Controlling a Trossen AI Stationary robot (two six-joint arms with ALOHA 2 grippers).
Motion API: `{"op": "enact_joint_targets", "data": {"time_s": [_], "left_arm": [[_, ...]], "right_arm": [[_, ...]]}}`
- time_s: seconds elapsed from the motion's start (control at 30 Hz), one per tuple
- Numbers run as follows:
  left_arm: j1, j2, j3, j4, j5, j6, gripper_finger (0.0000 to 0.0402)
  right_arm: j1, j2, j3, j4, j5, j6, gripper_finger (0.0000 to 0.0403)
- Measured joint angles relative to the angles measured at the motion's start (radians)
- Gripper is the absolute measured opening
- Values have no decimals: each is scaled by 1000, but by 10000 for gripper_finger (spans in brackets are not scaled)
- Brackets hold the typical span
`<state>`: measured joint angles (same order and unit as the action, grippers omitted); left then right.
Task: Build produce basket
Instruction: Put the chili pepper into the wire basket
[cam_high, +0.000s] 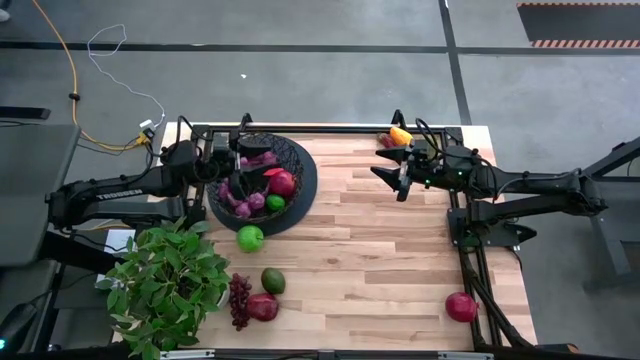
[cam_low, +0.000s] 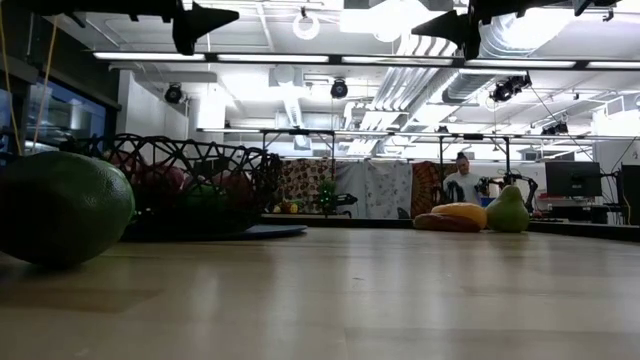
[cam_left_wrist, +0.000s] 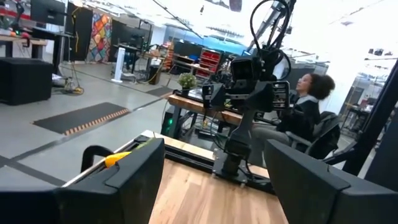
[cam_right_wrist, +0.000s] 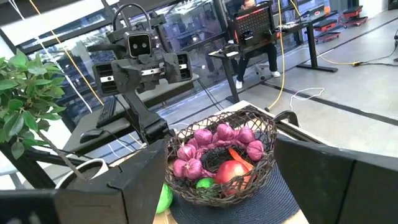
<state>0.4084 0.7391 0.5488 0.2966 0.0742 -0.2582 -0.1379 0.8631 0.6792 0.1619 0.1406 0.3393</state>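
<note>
The black wire-mesh basket (cam_high: 262, 180) stands on a dark round mat at the table's far left. It holds purple bulbs (cam_right_wrist: 199, 149), a red pomegranate (cam_high: 283, 183), a green apple (cam_high: 275, 202) and a red chili. My left gripper (cam_high: 243, 150) hovers open over the basket's far-left part, and it also shows in the left wrist view (cam_left_wrist: 214, 186). My right gripper (cam_high: 388, 160) is open and empty in the air near the table's far right, facing the basket (cam_right_wrist: 230, 186). A yellow-orange pepper (cam_high: 400, 135) lies on the table just beyond it.
Loose on the table are a green apple (cam_high: 250, 238), an avocado (cam_high: 273, 281), dark red grapes (cam_high: 240, 298), a pomegranate (cam_high: 263, 306) and another pomegranate (cam_high: 461, 306) at the near right. A leafy potted plant (cam_high: 165, 280) stands at the near left. A person (cam_left_wrist: 311, 99) sits beyond the table.
</note>
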Motion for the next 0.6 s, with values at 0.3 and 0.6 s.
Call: {"op": "enact_joint_targets", "data": {"time_s": [0.3,0.6], "left_arm": [[0,0,0,0,0,-54,266],[0,0,0,0,-1,-98,266]], "right_arm": [[-81,94,216,-498,167,178,277],[-387,406,417,-1051,140,182,277]]}}
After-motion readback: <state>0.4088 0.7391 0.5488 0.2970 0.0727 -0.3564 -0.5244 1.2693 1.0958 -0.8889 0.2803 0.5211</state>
